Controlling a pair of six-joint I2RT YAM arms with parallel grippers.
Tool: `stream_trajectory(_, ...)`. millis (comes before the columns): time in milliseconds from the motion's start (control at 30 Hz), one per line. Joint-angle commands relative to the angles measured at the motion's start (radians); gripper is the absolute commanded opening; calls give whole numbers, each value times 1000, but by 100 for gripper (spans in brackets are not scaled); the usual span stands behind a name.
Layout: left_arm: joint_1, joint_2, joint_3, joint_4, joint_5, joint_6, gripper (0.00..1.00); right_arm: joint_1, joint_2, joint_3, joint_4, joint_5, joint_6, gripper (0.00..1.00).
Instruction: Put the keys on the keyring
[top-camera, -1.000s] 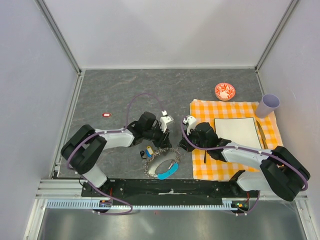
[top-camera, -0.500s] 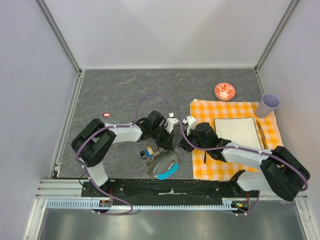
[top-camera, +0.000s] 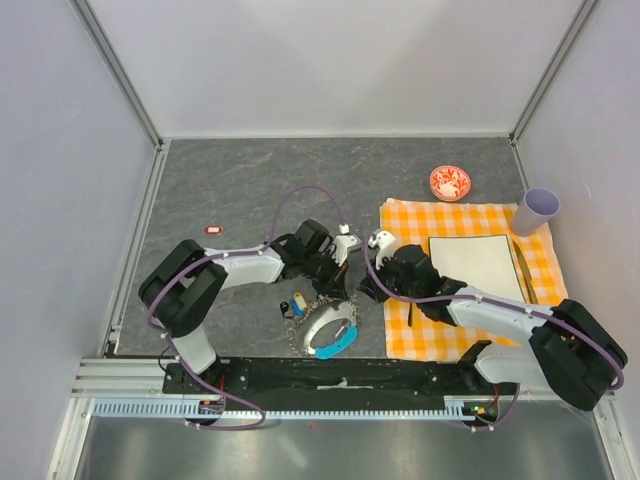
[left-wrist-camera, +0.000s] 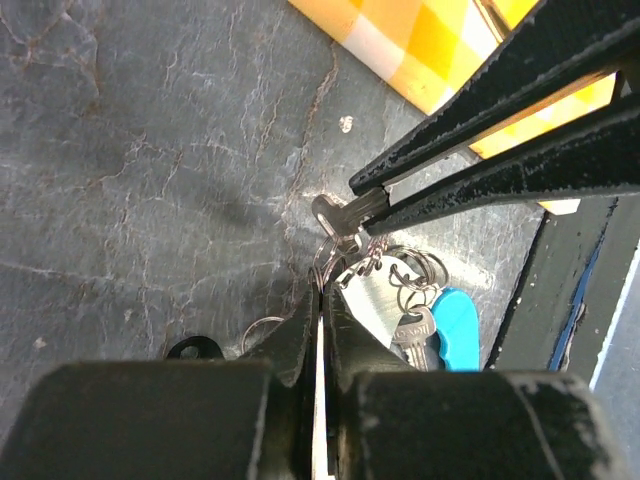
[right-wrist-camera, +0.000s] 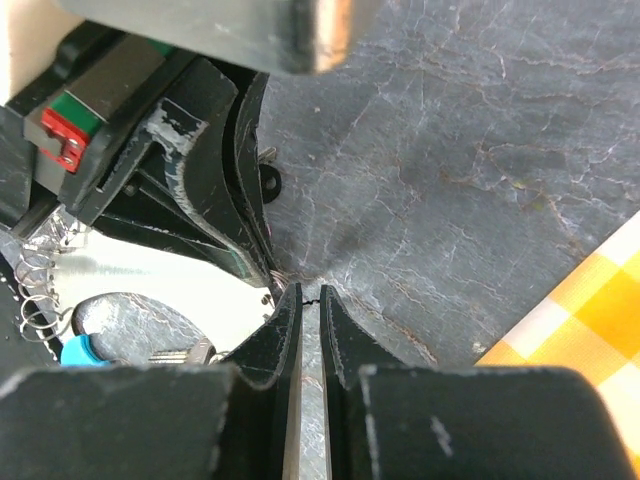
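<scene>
Mid-frame, the right gripper (left-wrist-camera: 358, 206), clamped on a key (left-wrist-camera: 329, 212), holds it pointing left just above the keyring (left-wrist-camera: 402, 274), which the left gripper (left-wrist-camera: 320, 305) pinches.

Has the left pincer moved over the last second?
Yes. From above, the left pincer moved only slightly and closed.

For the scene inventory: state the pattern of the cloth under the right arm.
The cloth is an orange-and-white check, clearest in the top external view.
</scene>
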Motion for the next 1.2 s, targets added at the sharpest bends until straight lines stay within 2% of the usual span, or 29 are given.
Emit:
stream_trajectory(0,0,-114,-17,17,-40,29,2,4,-76,17,-22,30,-28,0)
stream_trajectory(100,-2,-175,-34,34,-77,29,2,6,-137,35,-62,37,-40,0)
stream_trajectory(433,0,-516,-152,147,-151,23,2,6,-333,115,-160,29,-71,0)
stream_trajectory(600,0,-651,-201,216,-230,-9,2,6,-382,103,-113,-29,-48,0)
stream_trajectory(700,0,-710,-261,351,-253,-41,2,6,-373,64,-59,-54,-7,0)
stream_trajectory(833,-2,-758,-371,571,-284,-78,2,4,-355,6,8,-86,58,0)
stream_trajectory(1000,0,-732,-433,840,-209,-86,2,4,-285,3,-5,-140,46,0)
stream_trajectory(1067,0,-699,-445,888,-162,-94,2,7,-283,9,-15,-135,41,0)
stream_trajectory(1167,0,-662,-427,872,-93,-69,2,6,-319,43,-88,-60,-6,2)
